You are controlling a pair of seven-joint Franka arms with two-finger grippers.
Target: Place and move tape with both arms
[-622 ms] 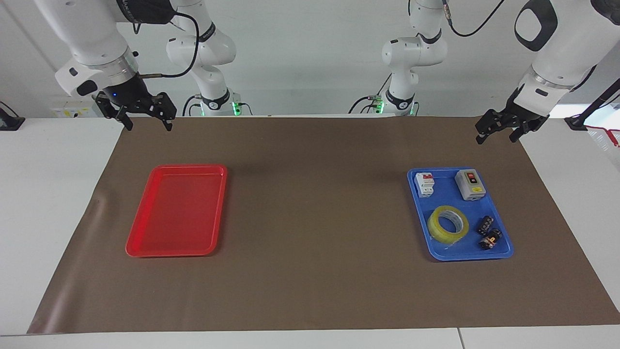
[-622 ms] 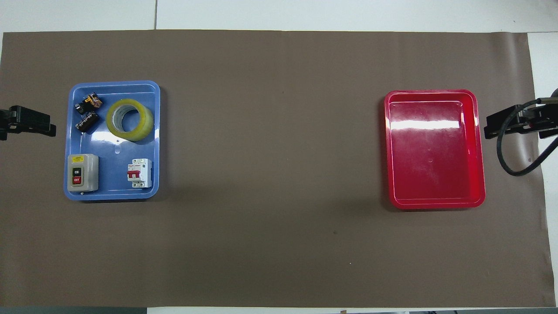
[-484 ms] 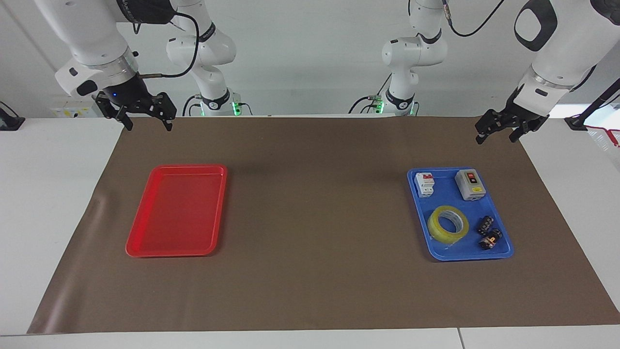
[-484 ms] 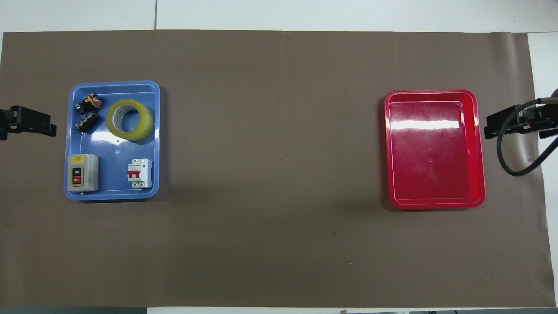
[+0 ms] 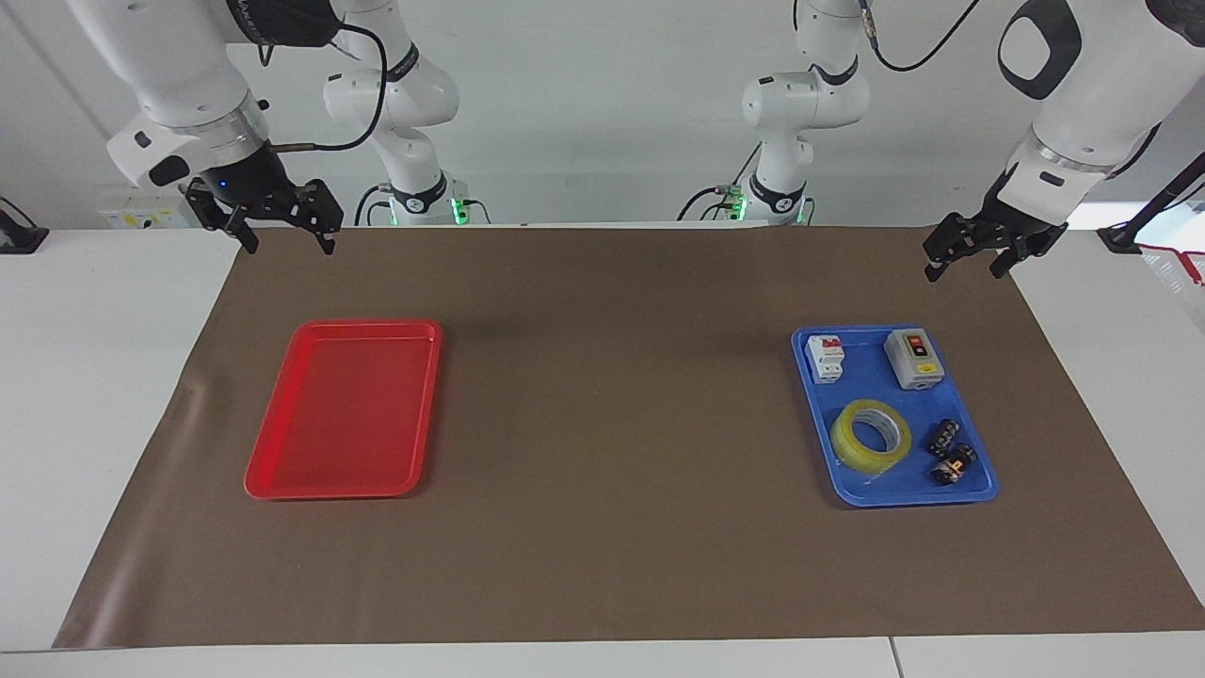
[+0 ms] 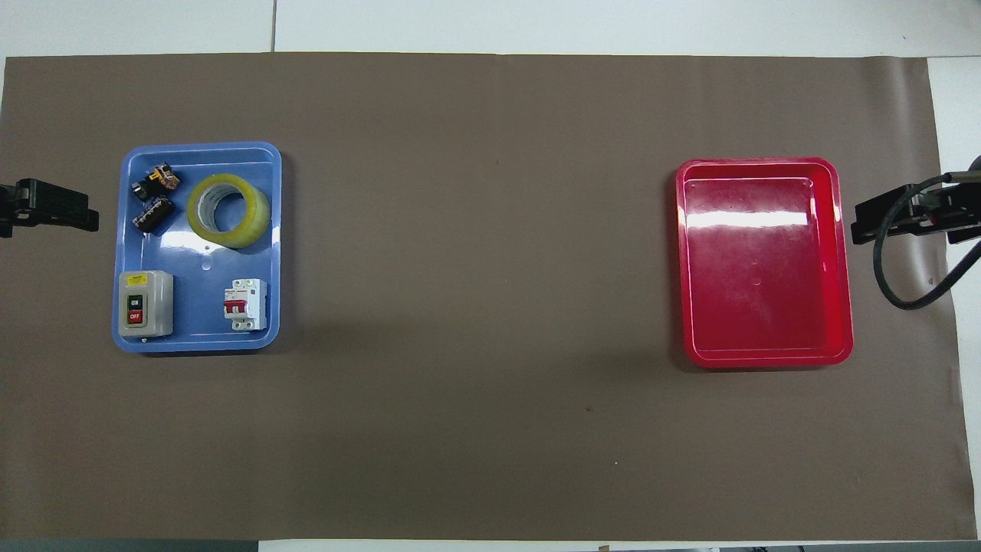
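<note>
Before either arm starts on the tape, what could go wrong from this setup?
1. The tape lies flat in the blue tray, close beside two small black parts; the left tool coming down could knock them.
2. It lies near the tray's rim, so a finger might catch it.
3. The red tray sits at the right tool's end, so a handover seems likely, risking a drop.
</note>
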